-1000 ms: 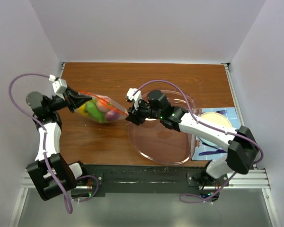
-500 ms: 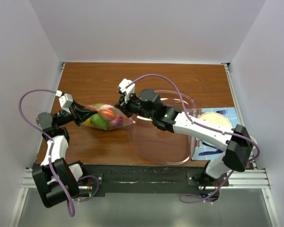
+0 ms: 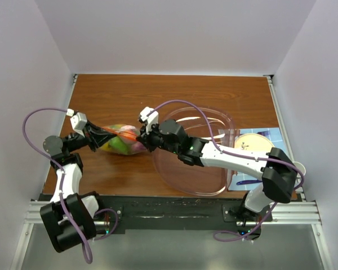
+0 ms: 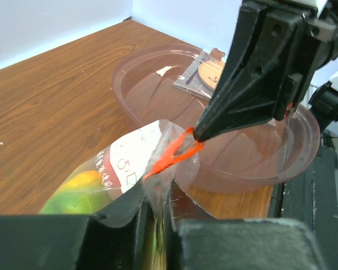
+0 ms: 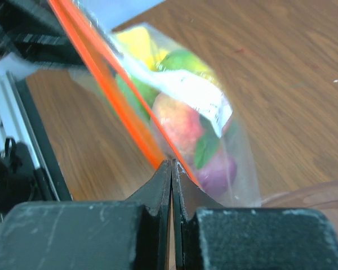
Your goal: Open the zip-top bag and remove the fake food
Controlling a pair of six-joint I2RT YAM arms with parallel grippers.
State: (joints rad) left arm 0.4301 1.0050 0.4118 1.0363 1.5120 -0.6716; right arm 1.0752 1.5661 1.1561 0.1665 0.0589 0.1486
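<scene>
left pincer (image 4: 158, 198): clamped on zip-top bag (image 4: 127, 163)
right pincer (image 5: 172, 165): together, pinching its zip strip (image 5: 98, 59)
fake food (image 5: 180, 121): bagged, beyond right pincer

lab test booth: white walls (image 3: 174, 34), wooden table (image 3: 174, 90)

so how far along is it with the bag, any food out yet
Done: the left fingers pinch the edge of the bag and the right fingers are shut on its red zip strip. In hand: pulling the mouth apart; only a small gap shows at the strip. Left: all the toy food is inside, and the bowl holds none.
</scene>
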